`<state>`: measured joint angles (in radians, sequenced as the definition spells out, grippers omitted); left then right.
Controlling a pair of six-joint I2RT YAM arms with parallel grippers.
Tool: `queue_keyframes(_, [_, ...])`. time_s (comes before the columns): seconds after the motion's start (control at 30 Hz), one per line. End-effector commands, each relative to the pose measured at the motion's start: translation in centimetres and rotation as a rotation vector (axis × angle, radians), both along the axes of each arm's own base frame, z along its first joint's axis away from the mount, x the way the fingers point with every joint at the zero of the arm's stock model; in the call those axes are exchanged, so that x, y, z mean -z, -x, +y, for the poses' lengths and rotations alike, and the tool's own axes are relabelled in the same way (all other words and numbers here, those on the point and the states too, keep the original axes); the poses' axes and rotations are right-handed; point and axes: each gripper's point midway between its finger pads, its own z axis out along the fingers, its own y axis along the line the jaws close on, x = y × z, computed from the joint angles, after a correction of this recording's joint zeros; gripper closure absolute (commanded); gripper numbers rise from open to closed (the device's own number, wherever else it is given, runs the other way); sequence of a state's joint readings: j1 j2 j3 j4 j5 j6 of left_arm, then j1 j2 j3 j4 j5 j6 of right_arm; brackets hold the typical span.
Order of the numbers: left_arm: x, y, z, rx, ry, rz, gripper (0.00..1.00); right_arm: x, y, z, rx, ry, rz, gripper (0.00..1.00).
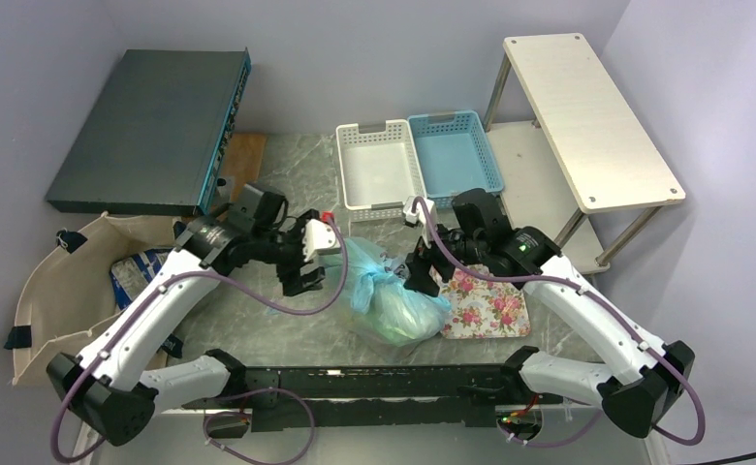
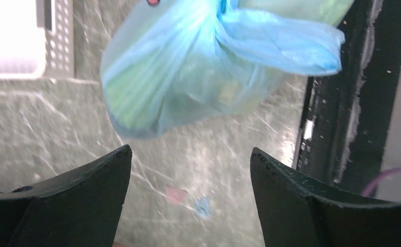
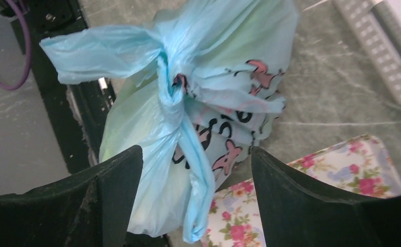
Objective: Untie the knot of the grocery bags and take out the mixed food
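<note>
The blue plastic bag (image 1: 393, 298) sits on the grey marbled table (image 1: 287, 329) near the middle, between the two arms, its right side touching or overlapping the flowered tray (image 1: 490, 305). Its knot (image 3: 171, 87) is tied tight, with one handle tail sticking out to the side and another hanging down. Pale-green food (image 2: 137, 98) shows through the plastic.

The left claw (image 2: 190, 151) is spread wide and holds nothing, with the bag just beyond its tips. The right claw (image 3: 196, 150) is spread wide too. The bag and its hanging tail lie in the gap, but I cannot tell whether the fingers touch them.

The canvas tote (image 1: 64, 281) lies at the far left with a blue packet (image 1: 137, 271) inside. A white basket (image 1: 379, 165) and a blue basket (image 1: 456, 155) stand side by side at the far edge.
</note>
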<state>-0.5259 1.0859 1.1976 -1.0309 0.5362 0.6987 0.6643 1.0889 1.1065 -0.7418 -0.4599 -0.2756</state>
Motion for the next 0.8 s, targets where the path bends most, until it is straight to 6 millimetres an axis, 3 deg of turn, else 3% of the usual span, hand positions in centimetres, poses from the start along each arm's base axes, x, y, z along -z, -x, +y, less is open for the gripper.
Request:
queue_keyframes(0.0, [-1.8, -3.3, -4.3, 0.119, 0.11, -0.199, 0.14, 0.9, 2.2, 0.3, -0.028, -0.044, 0.117, 0.23])
queue_keyframes(0.13, [-2.2, -3.4, -7.5, 0.318, 0.167, -0.306, 0.15, 1.6, 3.8, 0.6, -0.032, -0.085, 0.212, 0.25])
queue_keyframes(0.27, [-1.0, -2.4, -10.7, 0.537, 0.085, -0.364, 0.22, 1.8, 4.0, 0.6, -0.028, -0.092, 0.221, 0.28])
queue_keyframes(0.43, [1.4, -3.8, -13.1, 0.53, 0.056, -0.336, 0.37, 2.6, 3.9, 0.2, -0.019, -0.075, 0.211, 0.43])
queue_keyframes(0.57, [2.8, -3.8, -12.4, 0.48, 0.008, -0.262, 0.67, 3.0, 3.6, -0.3, 0.015, -0.062, 0.189, 0.74])
queue_keyframes(0.63, [2.2, -3.4, -11.6, 0.434, 0.027, -0.246, 0.89, 2.9, 3.2, -0.6, 0.038, -0.059, 0.164, 1.0])
queue_keyframes(0.67, [1.7, -3.3, -11.1, 0.394, 0.042, -0.235, 0.98, 2.9, 2.8, -0.8, 0.059, -0.053, 0.145, 1.0])
queue_keyframes(0.77, [-0.1, -3.3, -9.2, 0.258, 0.091, -0.188, 1.0, 2.0, 0.8, -1.4, 0.112, -0.025, 0.04, 1.0])
